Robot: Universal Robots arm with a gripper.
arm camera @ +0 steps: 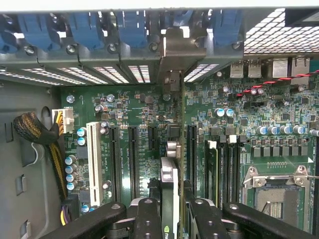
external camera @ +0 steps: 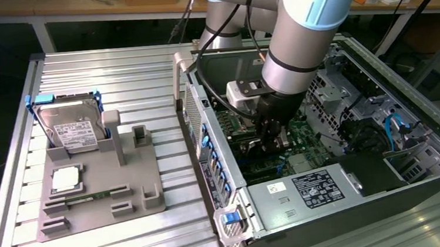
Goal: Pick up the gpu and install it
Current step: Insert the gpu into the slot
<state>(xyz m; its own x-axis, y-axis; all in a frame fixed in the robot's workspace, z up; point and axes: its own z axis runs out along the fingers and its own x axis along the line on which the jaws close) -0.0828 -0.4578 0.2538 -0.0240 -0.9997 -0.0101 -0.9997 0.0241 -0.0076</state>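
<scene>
Claw (arm camera: 169,219) grips the gpu (arm camera: 169,181), which I see edge-on between the fingers (arm camera: 148,219), low over the dark expansion slots (arm camera: 133,154) of the green motherboard (arm camera: 219,99) inside the open computer case (external camera: 407,103). On the desk (external camera: 121,66), at the exterior view's left, a grey holder (external camera: 142,182) carries the hard drive (external camera: 71,132).
</scene>
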